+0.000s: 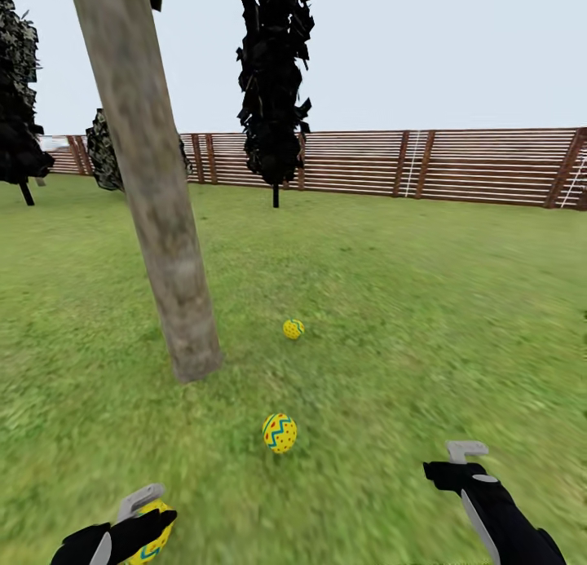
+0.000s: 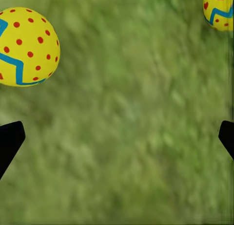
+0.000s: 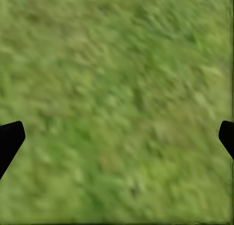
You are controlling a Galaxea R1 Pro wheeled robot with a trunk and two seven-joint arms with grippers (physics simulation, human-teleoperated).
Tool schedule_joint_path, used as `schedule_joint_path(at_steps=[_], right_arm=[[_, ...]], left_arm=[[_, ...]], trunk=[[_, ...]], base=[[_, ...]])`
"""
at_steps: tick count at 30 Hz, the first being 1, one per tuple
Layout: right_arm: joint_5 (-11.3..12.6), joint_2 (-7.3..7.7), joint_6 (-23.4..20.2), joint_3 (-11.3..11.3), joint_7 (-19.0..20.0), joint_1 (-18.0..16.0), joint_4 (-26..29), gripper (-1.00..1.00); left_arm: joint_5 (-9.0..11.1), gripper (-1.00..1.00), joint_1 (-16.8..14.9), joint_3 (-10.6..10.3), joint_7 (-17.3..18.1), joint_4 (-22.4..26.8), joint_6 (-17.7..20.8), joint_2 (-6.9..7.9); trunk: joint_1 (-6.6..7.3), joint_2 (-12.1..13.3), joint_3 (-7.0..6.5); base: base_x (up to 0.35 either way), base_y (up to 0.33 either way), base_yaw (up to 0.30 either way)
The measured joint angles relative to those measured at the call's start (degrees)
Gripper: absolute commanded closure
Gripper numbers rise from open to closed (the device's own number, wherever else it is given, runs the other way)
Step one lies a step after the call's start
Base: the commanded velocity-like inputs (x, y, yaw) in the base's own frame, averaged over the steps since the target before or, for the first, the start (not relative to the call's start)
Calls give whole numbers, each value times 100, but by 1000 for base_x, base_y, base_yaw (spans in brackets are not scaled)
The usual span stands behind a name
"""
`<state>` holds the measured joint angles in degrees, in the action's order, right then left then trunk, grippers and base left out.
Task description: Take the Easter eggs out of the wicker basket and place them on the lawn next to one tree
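both grippers, left (image 1: 145,512) and right (image 1: 456,459), spread empty; three yellow zigzag-painted eggs (image 1: 280,432) on green lawn (image 1: 424,304) near grey-brown trunk (image 1: 163,222), task apparently complete.

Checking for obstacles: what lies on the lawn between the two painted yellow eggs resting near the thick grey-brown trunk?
Only bare green grass separates the nearer egg from the farther egg, seen in the head view.
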<state>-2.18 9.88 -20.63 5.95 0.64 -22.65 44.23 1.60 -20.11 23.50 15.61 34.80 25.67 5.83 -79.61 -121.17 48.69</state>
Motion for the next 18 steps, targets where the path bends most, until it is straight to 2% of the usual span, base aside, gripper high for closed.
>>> schedule_joint_path(at_steps=[7, 18], right_arm=[[0, 2, -5, -2, 0, 0, -2, -100], [2, 6, -5, -1, 7, -1, -3, -100]], left_arm=[[0, -100, 1, 0, 5, -3, -2, 0], [1, -100, 2, -1, 6, -7, -1, -8]], trunk=[[154, 281, -126], [395, 722, -323]], base=[[0, 0, -221], [0, 0, -13]])
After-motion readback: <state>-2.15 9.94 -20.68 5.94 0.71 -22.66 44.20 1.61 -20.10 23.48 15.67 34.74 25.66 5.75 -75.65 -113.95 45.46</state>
